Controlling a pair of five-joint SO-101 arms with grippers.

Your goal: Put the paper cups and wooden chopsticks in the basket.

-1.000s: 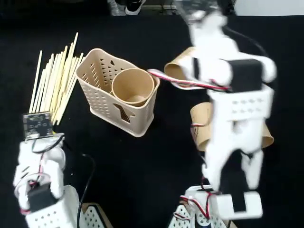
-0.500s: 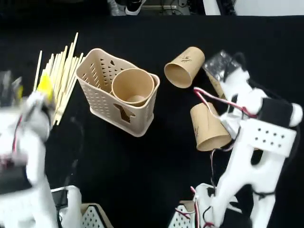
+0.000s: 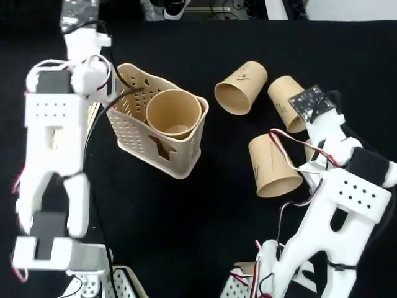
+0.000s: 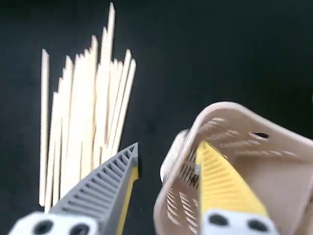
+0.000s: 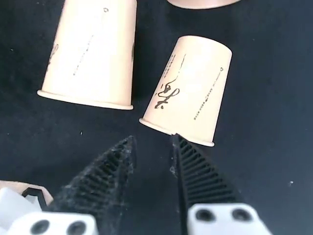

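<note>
The beige slotted basket (image 3: 155,139) stands at centre left with one paper cup (image 3: 173,113) upright inside it. Four more paper cups lie on their sides to its right (image 3: 242,87) (image 3: 286,102) (image 3: 272,166). In the left wrist view the wooden chopsticks (image 4: 83,147) lie in a fan beside the basket (image 4: 244,142). My left gripper (image 4: 167,146) is open, its yellow finger over the basket's wall and its grey finger outside. My right gripper (image 5: 152,140) is open a little and empty, just short of the rim of a lying cup (image 5: 190,93), with another cup (image 5: 90,54) beside it.
The black table (image 3: 205,236) has free room in front of the basket. The left arm (image 3: 56,124) stretches along the basket's left side over the chopsticks. The right arm (image 3: 347,192) stands at the right, by the lying cups.
The left arm has swung up from the near left corner to the basket's left side, covering the chopsticks. The right arm has drawn back from the middle to the cups at the right.
</note>
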